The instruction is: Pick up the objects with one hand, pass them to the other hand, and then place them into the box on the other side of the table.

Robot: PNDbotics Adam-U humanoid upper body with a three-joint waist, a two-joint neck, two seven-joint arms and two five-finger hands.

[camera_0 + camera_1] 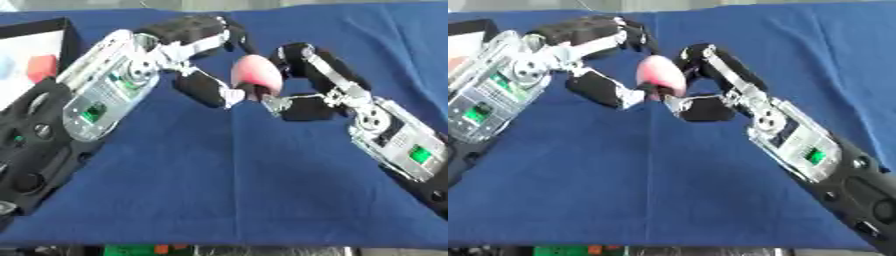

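1. Left robot hand (188,60) and right robot hand (306,85) are meeting above mid-bench (219,175), both touching a pink egg-shaped ball (255,74).
2. Right robot hand is curling fingers and thumb around the ball.
3. Left robot hand is curling around it from the other side; thumb tip is touching it.
4. Box (26,55) is sitting at far left, holding a red object (41,66).

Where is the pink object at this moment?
The pink object is near the top centre of the left eye view, above the blue cloth, between the left hand and the right hand.
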